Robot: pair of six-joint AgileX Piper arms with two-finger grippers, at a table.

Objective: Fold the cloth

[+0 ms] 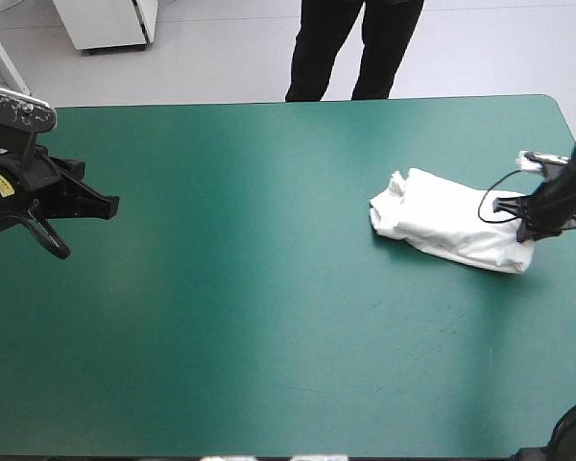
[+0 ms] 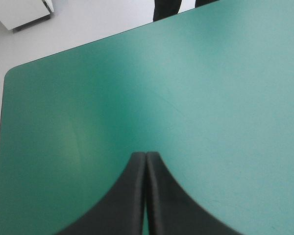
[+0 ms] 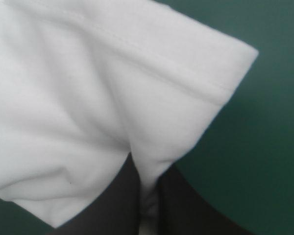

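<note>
Fingers of my right gripper are clamped on a hemmed edge of the white T-shirt. I see the shirt as a folded bundle on the teal-green cover, near the table's right edge. My left gripper hovers over bare cover at the left side, well apart, its black fingers pressed together in one point.
</note>
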